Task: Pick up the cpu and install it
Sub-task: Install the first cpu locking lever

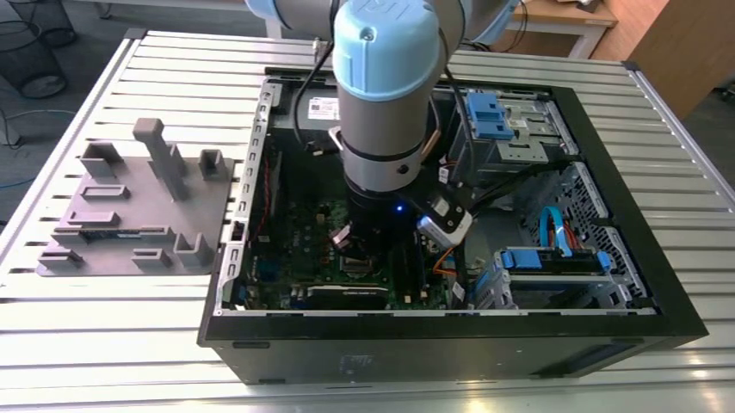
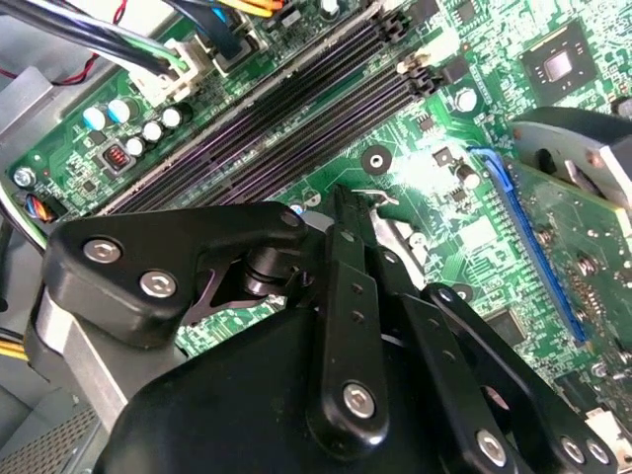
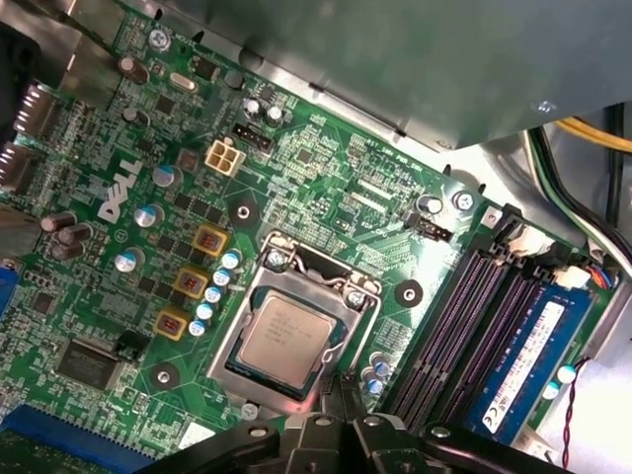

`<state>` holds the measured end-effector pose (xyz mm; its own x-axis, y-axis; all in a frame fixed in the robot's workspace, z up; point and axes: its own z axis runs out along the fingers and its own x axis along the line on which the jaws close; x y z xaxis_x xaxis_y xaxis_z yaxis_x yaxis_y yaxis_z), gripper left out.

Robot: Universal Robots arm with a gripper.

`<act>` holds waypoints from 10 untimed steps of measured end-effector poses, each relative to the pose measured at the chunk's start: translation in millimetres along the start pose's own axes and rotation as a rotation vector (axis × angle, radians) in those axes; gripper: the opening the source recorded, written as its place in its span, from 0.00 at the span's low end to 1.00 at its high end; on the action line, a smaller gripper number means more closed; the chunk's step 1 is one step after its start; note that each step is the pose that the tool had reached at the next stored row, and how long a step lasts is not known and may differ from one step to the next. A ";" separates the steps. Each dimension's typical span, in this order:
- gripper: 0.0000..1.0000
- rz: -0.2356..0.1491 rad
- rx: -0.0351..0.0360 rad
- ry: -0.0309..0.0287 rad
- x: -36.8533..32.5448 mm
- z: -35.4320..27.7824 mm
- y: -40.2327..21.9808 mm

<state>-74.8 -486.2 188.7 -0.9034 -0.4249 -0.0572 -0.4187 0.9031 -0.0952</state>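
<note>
One cpu [image 3: 286,339] lies flat inside the motherboard socket [image 3: 294,326], with the gripper [image 3: 341,395] just beside the socket's edge, closed and empty; seating well likely calls for keeping the chip level and square in the frame.

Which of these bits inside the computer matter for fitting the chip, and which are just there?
Part of the job:
- cpu, lying in the metal-framed socket
- gripper, low over the motherboard beside the socket

Just there:
- memory stick in its slot
- grey parts tray outside the computer case
- blue drive brackets
</note>
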 end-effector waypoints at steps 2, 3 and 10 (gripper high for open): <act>0.11 0.000 -0.0001 -0.0003 -0.6 1.2 -0.5; 0.11 0.000 -0.0003 -0.0003 -1.0 1.6 -0.5; 0.11 0.000 -0.0014 -0.0012 -1.3 2.6 -0.8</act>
<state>-73.0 -486.6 186.2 -0.9034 -0.4248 -0.0584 -0.4187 0.9033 -0.0938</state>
